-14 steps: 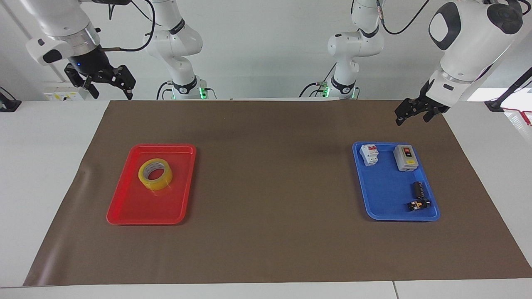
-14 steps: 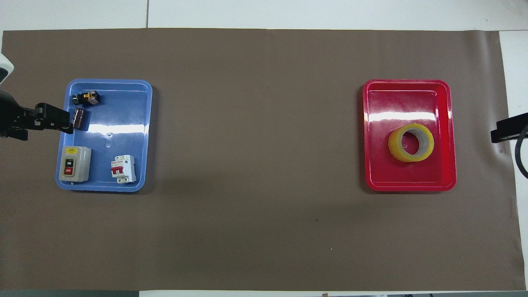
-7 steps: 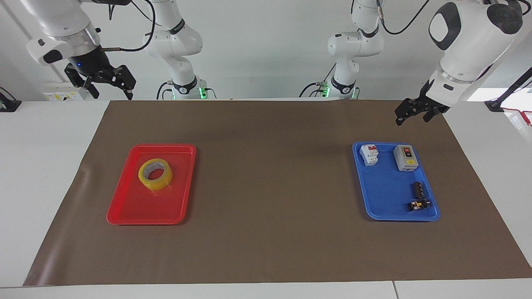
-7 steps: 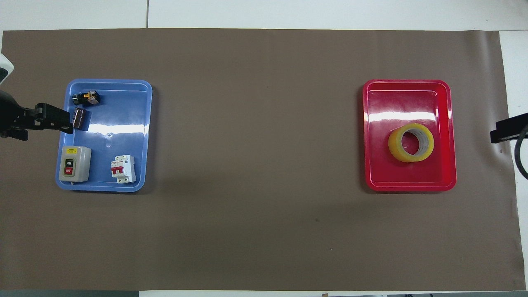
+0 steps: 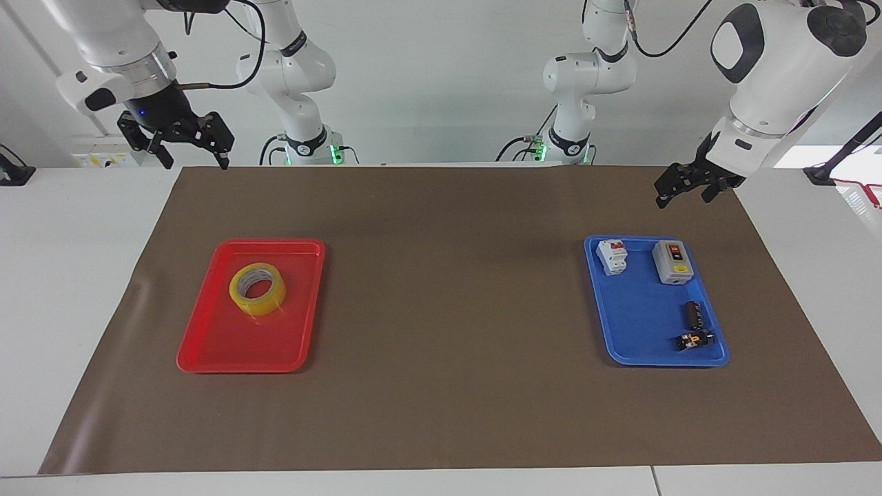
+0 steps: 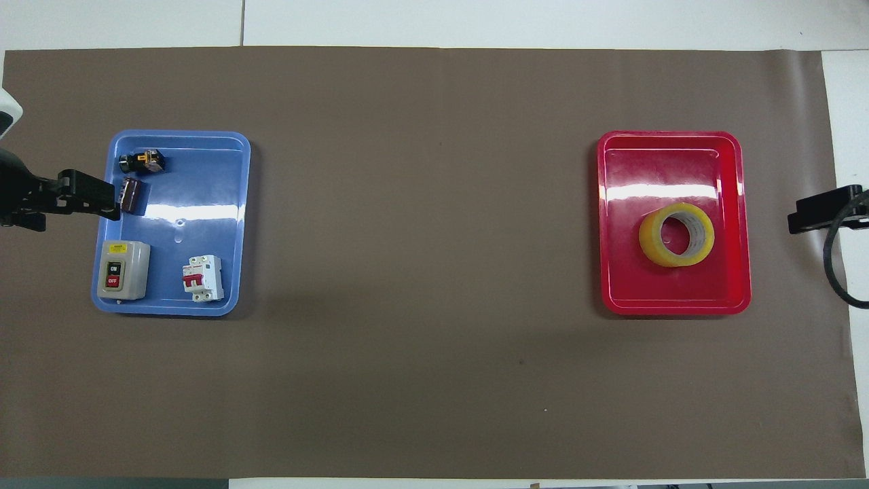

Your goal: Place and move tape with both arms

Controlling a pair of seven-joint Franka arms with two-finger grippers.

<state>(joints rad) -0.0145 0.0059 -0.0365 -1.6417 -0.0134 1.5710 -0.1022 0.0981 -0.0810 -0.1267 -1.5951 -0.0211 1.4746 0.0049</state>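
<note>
1. Overhead view, nearest the robots first: grey switch box [image 6: 122,269] in the blue tray [image 6: 204,170] reads "ON" over "OFF"; a white breaker [image 6: 202,278] with a red toggle sits beside it. Its print is too small to read.
2. Tape [image 5: 258,288] lies in the red tray [image 5: 227,344], toward the right arm's end of the brown mat [image 5: 455,296]. Roll is flat on its side, hole facing up and canted toward 1 o'clock in the overhead view.
3. A dark cylinder [image 6: 130,195] and a black-yellow part [image 6: 141,161] lie farther out in the blue tray.
4. Left gripper [image 5: 682,189] hangs at the mat's edge off the blue tray, tilted down toward 8 o'clock in the facing view, jaws apart, empty.
5. Right gripper [image 5: 193,141] is raised at the mat's corner, well apart from the tape, fingers spread, empty.
</note>
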